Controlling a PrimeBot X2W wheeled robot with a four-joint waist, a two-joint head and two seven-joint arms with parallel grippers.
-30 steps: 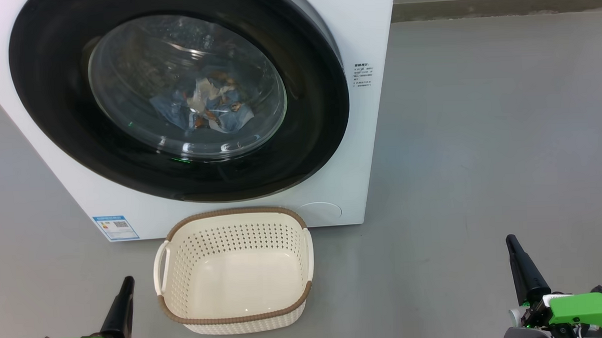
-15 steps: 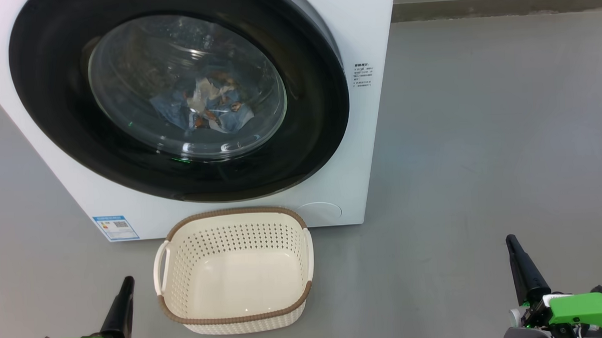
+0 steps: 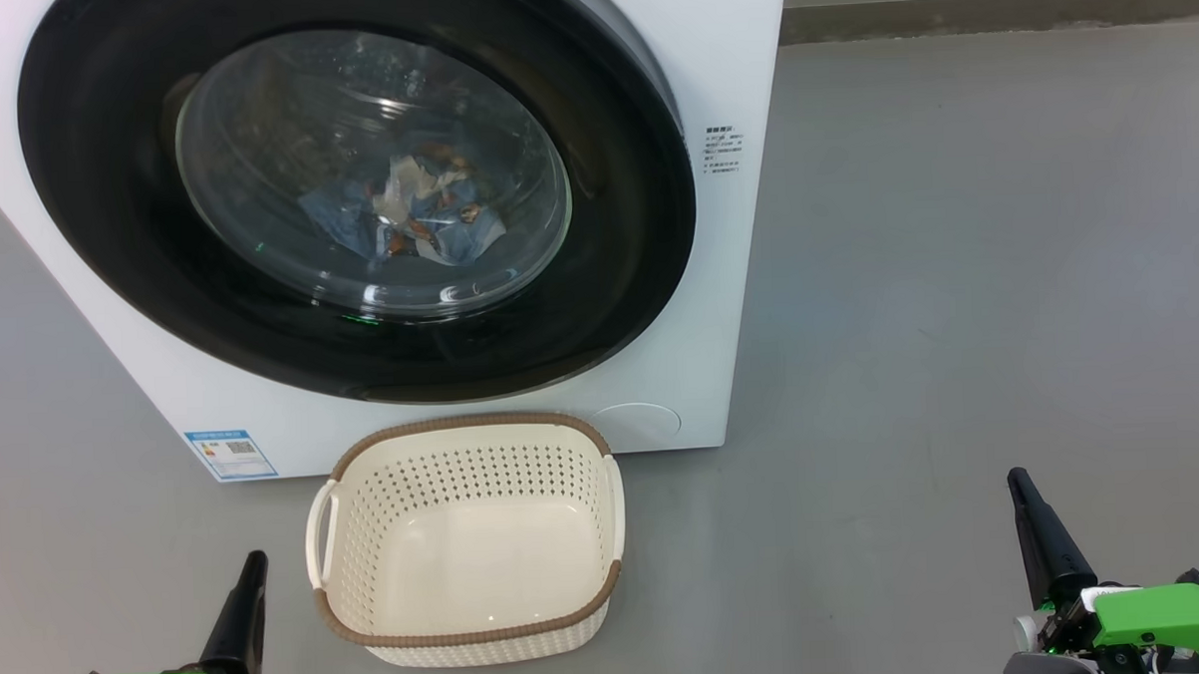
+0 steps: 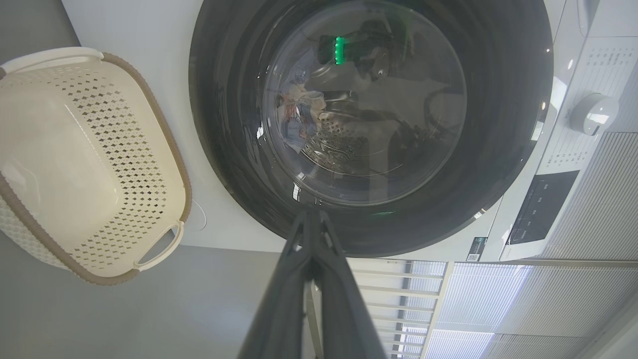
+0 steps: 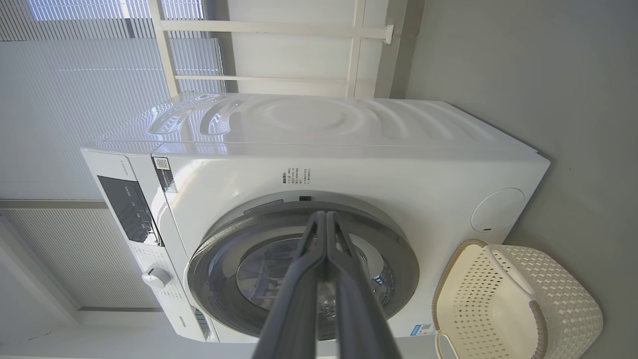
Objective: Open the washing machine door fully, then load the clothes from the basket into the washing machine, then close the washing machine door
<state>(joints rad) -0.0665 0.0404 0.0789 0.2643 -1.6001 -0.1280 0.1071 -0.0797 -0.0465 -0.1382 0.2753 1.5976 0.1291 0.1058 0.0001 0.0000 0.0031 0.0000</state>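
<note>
The white washing machine [image 3: 730, 63] fills the upper left of the head view, its round black washing machine door [image 3: 96, 195] closed flat against the front. Through the glass window the light blue clothes [image 3: 411, 209] lie inside the drum. The cream basket [image 3: 463, 427] stands on the floor just before the machine, with nothing in it. My left gripper [image 3: 253, 561] rests low at the basket's left, shut and holding nothing. My right gripper [image 3: 1016, 477] sits far to the right over bare floor, also shut. Both wrist views show the door [image 4: 224, 149] [image 5: 209, 269] and basket [image 4: 164, 129] [image 5: 568, 299].
Grey floor [image 3: 956, 265] spreads wide to the right of the machine. A wall base [image 3: 997, 9] runs along the back. The machine's control panel with a dial [image 4: 593, 112] and window blinds [image 5: 75, 99] appear in the wrist views.
</note>
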